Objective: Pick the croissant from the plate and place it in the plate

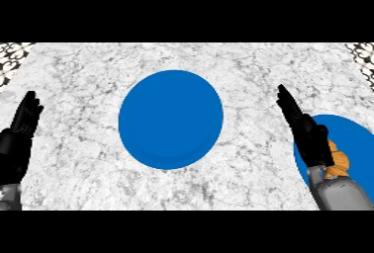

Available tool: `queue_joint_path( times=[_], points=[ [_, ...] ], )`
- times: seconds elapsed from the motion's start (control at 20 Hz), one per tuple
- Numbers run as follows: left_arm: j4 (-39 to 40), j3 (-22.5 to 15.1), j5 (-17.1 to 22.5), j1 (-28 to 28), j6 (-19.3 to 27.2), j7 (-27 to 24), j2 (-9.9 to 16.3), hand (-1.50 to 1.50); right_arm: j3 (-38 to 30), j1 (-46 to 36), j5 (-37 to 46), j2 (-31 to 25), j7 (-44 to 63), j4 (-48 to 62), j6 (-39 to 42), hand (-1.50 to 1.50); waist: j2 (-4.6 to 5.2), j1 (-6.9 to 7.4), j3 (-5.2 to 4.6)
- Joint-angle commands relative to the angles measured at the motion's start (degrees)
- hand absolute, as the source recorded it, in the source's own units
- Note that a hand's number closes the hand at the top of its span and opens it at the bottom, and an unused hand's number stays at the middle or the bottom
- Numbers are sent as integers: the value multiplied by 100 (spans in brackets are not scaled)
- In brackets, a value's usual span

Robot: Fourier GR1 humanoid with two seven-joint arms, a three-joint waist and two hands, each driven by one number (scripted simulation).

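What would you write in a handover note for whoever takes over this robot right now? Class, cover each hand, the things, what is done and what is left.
Left hand: open, fingers up, resting at the left edge, holding nothing.
Right hand: open, fingers straight, over the left edge of the right plate, holding nothing.
Croissant: on the right plate, partly hidden by the right hand and forearm.
Middle plate: nothing on it.
Done: nothing yet; croissant not grasped.
Left: grasp the croissant, carry it over, set it on the middle plate.
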Motion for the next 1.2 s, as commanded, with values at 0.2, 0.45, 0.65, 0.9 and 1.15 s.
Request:
queue_joint_path(
  times=[0.2, 0.45, 0.65, 0.9, 1.15],
  points=[
    [-440, -187, 271, -883, -557, 152, 9, 0, 815, -795, -522, 247, -838, -629, 1711, 150, 98, -49, -5],
    [-318, -302, 490, -1117, -731, 403, -147, 0, 1634, -470, 2623, -802, -453, -69, 381, 150, 86, -226, -22],
    [-521, -269, 531, -1279, -684, 745, -181, 0, 885, 676, 1353, 192, -1906, 154, -403, -150, 83, -210, 2],
    [-406, -111, 573, -1388, -925, 837, -122, 0, 283, 1031, 640, 161, -3284, 59, -21, -150, 78, -158, -11],
    [-258, -44, 431, -1395, -996, 723, -185, 0, -224, 1354, 911, -884, -2153, -1728, 105, -150, 59, -217, -22]
  ],
)
